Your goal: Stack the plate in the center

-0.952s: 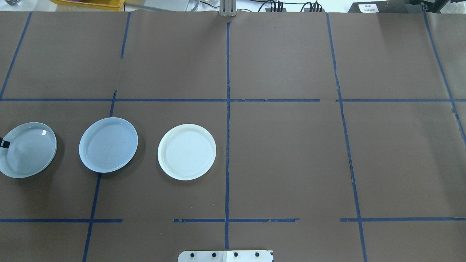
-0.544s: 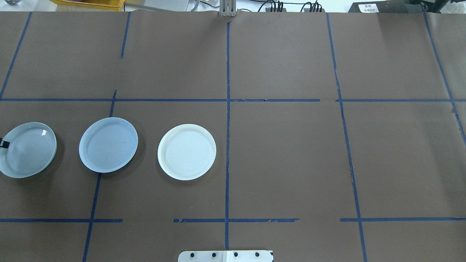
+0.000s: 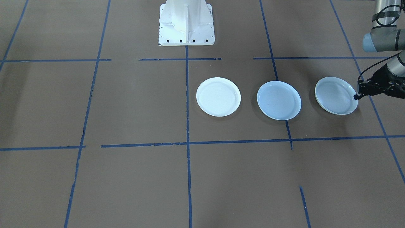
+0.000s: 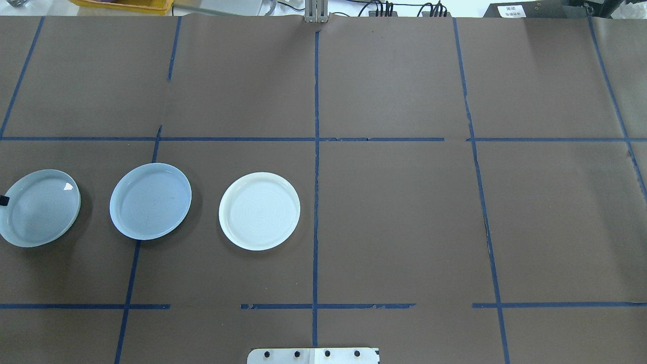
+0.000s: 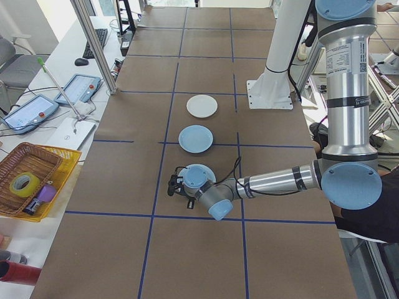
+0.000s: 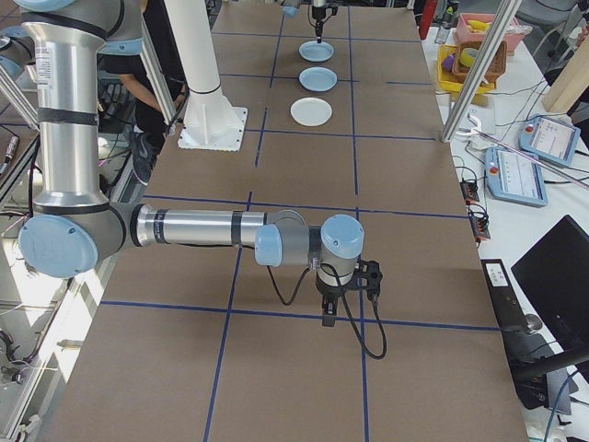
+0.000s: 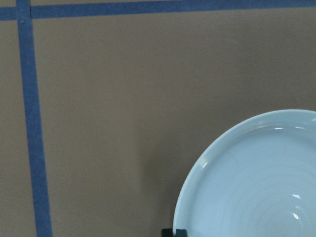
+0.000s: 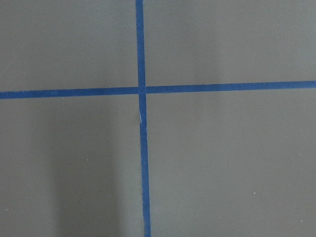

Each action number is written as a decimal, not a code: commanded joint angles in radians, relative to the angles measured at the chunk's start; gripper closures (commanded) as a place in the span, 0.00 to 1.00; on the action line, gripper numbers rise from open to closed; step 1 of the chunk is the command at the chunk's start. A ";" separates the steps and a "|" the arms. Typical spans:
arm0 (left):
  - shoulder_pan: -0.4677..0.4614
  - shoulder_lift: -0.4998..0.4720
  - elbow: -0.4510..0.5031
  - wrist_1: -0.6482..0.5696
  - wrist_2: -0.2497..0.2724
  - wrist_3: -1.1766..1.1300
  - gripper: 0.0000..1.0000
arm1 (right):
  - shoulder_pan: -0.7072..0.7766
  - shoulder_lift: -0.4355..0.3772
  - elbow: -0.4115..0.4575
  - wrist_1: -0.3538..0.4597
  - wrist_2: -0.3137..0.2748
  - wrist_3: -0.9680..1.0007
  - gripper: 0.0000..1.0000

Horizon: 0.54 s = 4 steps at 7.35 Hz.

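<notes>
Three plates lie in a row on the brown table. The pale blue-grey center plate [image 4: 150,200] [image 3: 279,100] [image 5: 196,138] lies flat. Toward the table's end is a ringed plate [image 4: 40,208] [image 3: 335,95] [image 7: 256,182], slightly tilted. My left gripper [image 3: 357,96] [image 4: 2,200] [image 7: 174,233] is shut on its outer rim. The bright white plate [image 4: 259,211] [image 3: 218,96] lies nearest the table's middle. My right gripper [image 6: 327,318] hangs high over bare table far from the plates. Only the right exterior view shows it, so I cannot tell if it is open or shut.
Blue tape lines [image 4: 316,151] divide the table into squares. The white robot base [image 3: 186,22] stands at the table's near edge. Off the far edge are a yellow basket [image 5: 31,180] and tablets [image 5: 78,88] on a side bench.
The ringed plate has shifted slightly toward the center plate and its highlight has moved. The black fingertip at the overhead view's left edge shows less than before.
</notes>
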 commanded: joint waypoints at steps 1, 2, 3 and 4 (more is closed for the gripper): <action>-0.004 0.012 -0.001 -0.037 -0.041 0.000 1.00 | 0.000 0.000 0.000 0.000 0.000 0.000 0.00; -0.012 0.010 -0.003 -0.032 -0.149 0.032 1.00 | 0.002 0.000 0.000 0.000 -0.001 -0.002 0.00; -0.071 0.007 -0.004 -0.028 -0.220 0.072 1.00 | 0.000 0.000 0.000 0.000 0.000 0.000 0.00; -0.113 0.009 0.000 -0.025 -0.273 0.101 1.00 | 0.000 0.000 0.000 0.000 0.000 0.000 0.00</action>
